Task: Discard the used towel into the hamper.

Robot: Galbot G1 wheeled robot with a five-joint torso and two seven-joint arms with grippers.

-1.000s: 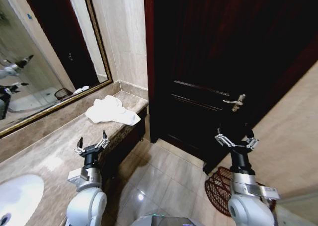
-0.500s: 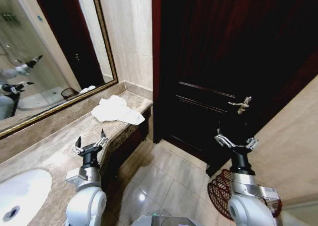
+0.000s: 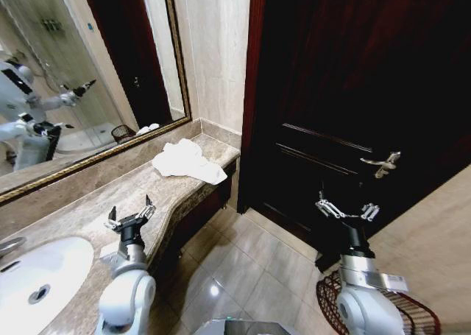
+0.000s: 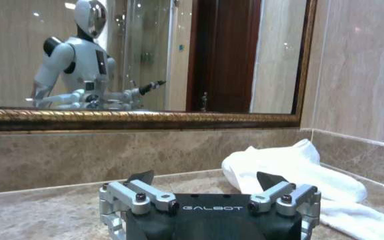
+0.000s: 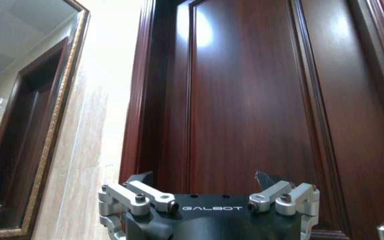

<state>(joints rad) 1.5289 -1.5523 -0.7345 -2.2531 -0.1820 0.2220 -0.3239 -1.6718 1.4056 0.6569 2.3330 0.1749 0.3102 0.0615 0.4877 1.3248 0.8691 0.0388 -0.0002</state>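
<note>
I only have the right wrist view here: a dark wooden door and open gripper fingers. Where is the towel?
Observer: The towel lies crumpled on the counter beside the mirror, ahead of the open left gripper.
Operator: And the hamper?
Observer: The hamper stands on the floor at the robot's right, partly behind the right arm.
Operator: Is the right gripper holding anything?
Observer: No, the right gripper is open and empty in front of the door.
</note>
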